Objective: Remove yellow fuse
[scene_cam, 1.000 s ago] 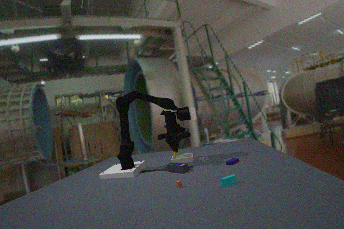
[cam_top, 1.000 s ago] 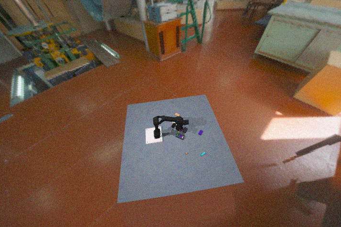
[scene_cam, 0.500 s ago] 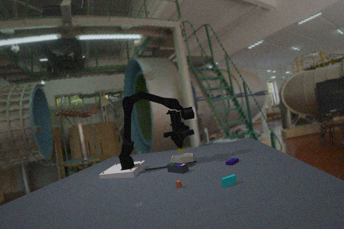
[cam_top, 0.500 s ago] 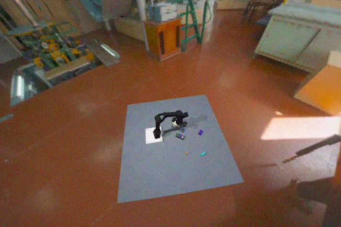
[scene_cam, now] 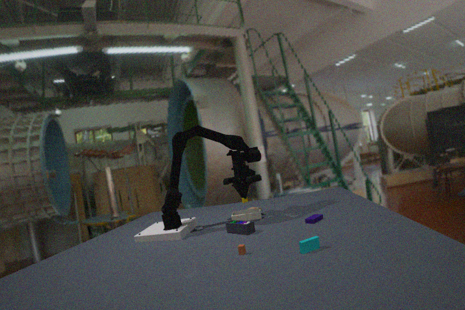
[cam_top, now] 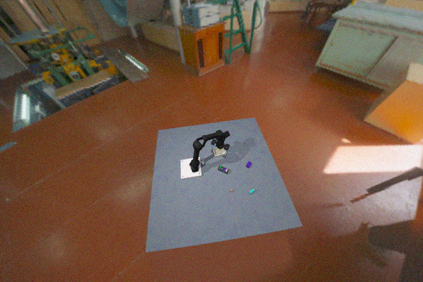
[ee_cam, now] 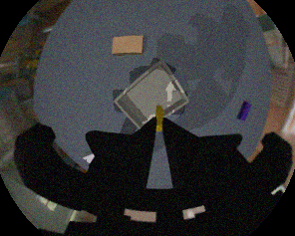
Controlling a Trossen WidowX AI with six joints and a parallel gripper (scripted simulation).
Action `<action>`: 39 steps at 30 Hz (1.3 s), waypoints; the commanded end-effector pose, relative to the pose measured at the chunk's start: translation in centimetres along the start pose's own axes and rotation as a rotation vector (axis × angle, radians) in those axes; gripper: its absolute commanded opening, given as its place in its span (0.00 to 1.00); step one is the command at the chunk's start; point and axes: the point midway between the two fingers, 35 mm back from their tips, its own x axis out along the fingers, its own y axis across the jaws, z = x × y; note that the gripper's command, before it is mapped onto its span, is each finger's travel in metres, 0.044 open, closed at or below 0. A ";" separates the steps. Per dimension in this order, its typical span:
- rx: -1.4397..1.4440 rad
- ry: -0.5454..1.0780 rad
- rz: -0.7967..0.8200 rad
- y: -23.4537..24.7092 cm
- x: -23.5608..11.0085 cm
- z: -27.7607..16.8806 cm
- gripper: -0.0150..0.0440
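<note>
My gripper (scene_cam: 244,197) (ee_cam: 158,120) (cam_top: 222,150) is shut on the yellow fuse (scene_cam: 244,200) (ee_cam: 159,118) and holds it in the air above the pale tray (scene_cam: 245,215) (ee_cam: 148,96) (cam_top: 218,152). In the wrist view the fuse tip lies over the tray's near part. The dark fuse block (scene_cam: 240,226) (cam_top: 221,169) with its coloured fuses stands on the mat in front of the tray, apart from the gripper. The block does not show in the wrist view.
A purple block (scene_cam: 313,218) (cam_top: 249,164) (ee_cam: 244,110), a teal block (scene_cam: 309,244) (cam_top: 252,191) and a small orange piece (scene_cam: 241,249) (cam_top: 230,190) lie on the grey mat (scene_cam: 350,262). A tan block (ee_cam: 128,45) lies beyond the tray. The arm's white base plate (scene_cam: 156,232) sits left.
</note>
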 end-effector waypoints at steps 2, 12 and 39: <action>0.005 -0.006 0.005 1.2 -0.1 1.1 0.25; 0.005 -0.006 0.005 1.2 0.9 1.1 0.25; 0.002 -0.001 0.000 1.1 3.6 1.1 0.52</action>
